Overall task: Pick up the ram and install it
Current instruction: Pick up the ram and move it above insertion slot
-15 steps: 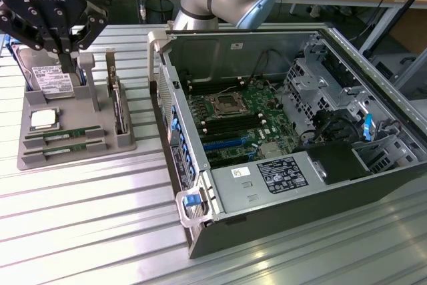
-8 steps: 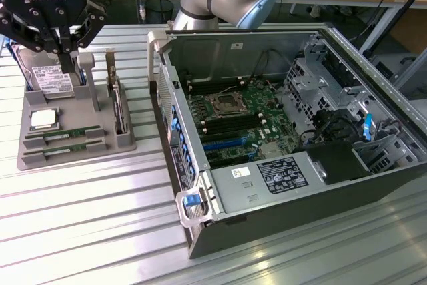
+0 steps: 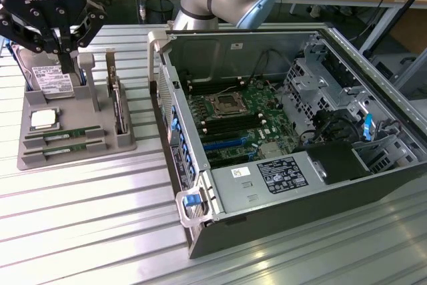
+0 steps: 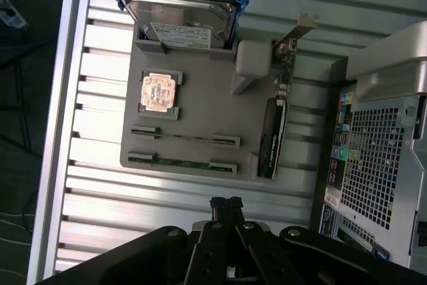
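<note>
With the jaws pressed together above the tray [image 4: 200,105] and the ram [image 3: 65,147] lying in its slot beside the CPU [image 3: 42,119], coming down unopened or off-line could jab the thin stick, crack it, or knock the CPU.

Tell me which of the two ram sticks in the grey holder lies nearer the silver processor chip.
The inner ram stick, directly beside the processor chip; the other ram stick sits one slot farther, along the holder edge.
</note>
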Motion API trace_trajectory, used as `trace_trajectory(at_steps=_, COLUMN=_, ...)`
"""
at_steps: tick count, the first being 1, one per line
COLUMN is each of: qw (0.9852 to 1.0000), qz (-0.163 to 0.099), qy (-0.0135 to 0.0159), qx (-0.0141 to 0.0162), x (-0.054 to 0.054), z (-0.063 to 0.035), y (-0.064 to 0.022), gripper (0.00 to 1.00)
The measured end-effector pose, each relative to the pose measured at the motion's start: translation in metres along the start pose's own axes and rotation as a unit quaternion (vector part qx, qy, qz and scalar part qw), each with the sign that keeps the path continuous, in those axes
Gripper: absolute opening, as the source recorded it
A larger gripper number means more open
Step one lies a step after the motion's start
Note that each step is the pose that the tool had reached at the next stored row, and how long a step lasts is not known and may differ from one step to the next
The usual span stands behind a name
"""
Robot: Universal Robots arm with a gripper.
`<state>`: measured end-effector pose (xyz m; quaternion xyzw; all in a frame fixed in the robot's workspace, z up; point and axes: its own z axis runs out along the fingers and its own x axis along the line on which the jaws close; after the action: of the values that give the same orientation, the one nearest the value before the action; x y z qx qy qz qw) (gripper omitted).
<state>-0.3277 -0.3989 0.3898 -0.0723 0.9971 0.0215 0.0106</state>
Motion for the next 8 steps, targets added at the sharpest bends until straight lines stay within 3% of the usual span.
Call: trace_trajectory(at_steps=8, qw=0.9998, qz=-0.02, qy=0.0008, qx=-0.0005, x=0.0, z=0.0, y=0.0, gripper=0.1)
